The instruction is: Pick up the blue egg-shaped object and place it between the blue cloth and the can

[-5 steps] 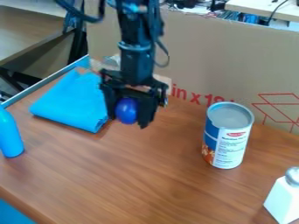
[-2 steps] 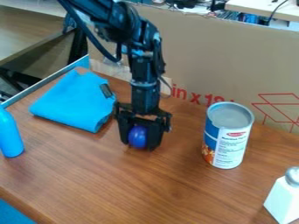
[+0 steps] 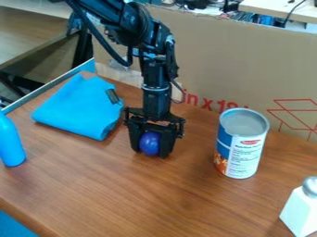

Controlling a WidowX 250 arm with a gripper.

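Bottle, white and square-sided with a grey cap point(image 3: 301, 210), stands at the near right edge of the desk point(image 3: 123, 199). A little farther in, on the same side, a food can with a blue and white label point(image 3: 243, 143) is upright, and a blue bottle point(image 3: 10, 142) stands opposite, at the left edge.

Between those two, the gripper point(image 3: 150, 152) points down, low over the desk, its jaws closed in around a dark blue ball point(image 3: 149, 143), one on either side. Whether the ball also touches the wood I cannot tell. The step in hand looks like carrying or placing the ball; if it is to be set down here, the next move calls for settling it gently and parting the jaws evenly, since a round thing could roll.

Behind and to the left lies a folded blue cloth point(image 3: 77, 106), and beyond it rises a cardboard panel point(image 3: 229, 55).
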